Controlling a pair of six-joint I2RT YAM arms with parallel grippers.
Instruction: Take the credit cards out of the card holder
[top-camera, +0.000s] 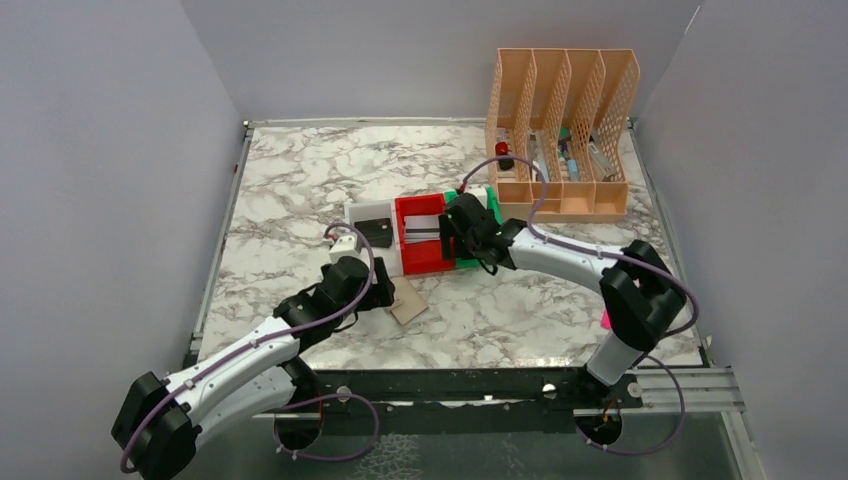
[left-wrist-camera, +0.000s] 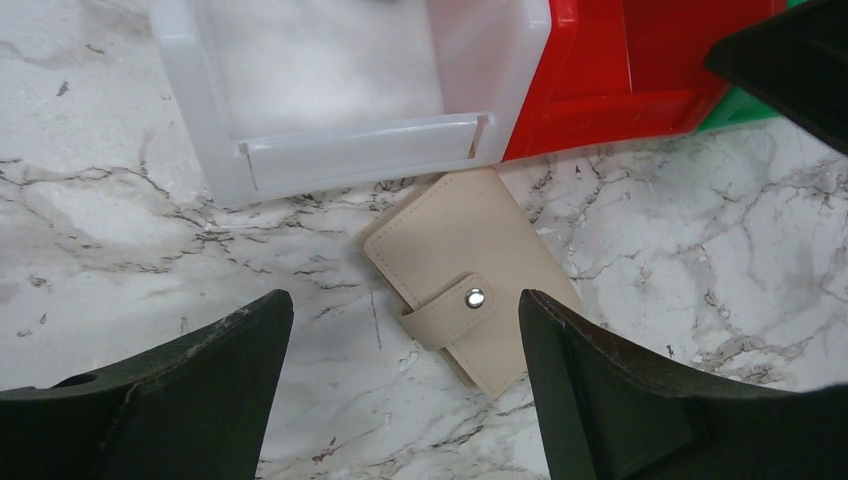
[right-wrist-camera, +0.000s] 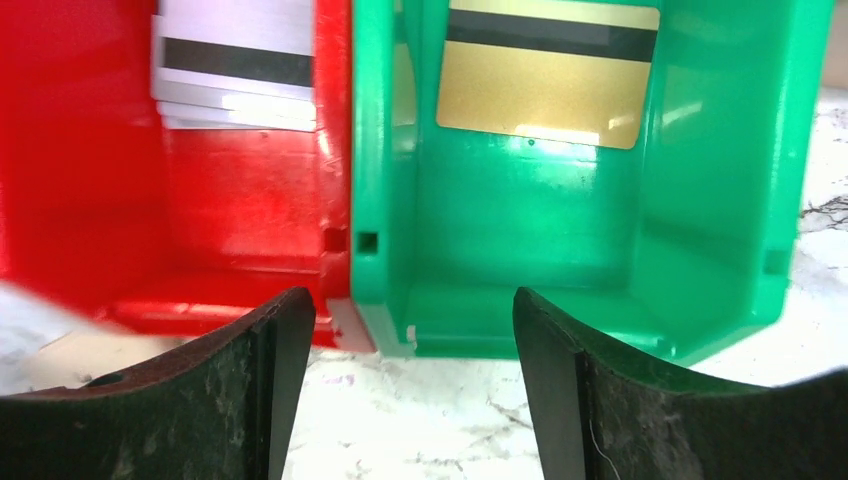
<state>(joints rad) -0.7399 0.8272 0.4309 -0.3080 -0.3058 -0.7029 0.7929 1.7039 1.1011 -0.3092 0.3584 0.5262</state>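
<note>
Left of the red tray (right-wrist-camera: 240, 200): one white tray (left-wrist-camera: 220, 150) touching it, with at least two overlapping black cards (top-camera: 375, 230) flat inside; the cards show only from the top camera, faces too small to read. Left gripper (left-wrist-camera: 402, 305) hangs just in front of the red tray's left front corner, jaws wide, holding nothing. One tan card holder (left-wrist-camera: 470, 270) lies on the table (top-camera: 290, 180) below it, flap shut on its one snap (left-wrist-camera: 475, 296); from above the gripper half covers it. In the red tray: a stack of grey cards (right-wrist-camera: 235, 60), stripe up, top edge cut off, at least three edges, exact count unclear. Right of it, touching: one green tray (right-wrist-camera: 520, 230) with one gold card (right-wrist-camera: 548, 95), stripe up. Right gripper (right-wrist-camera: 410, 310) sits over the red/green seam, jaws wide, empty, hiding most of the green tray from above. Beyond and right of the red tray: one peach rack (top-camera: 565, 110), four slots, contents hard to make out.
</note>
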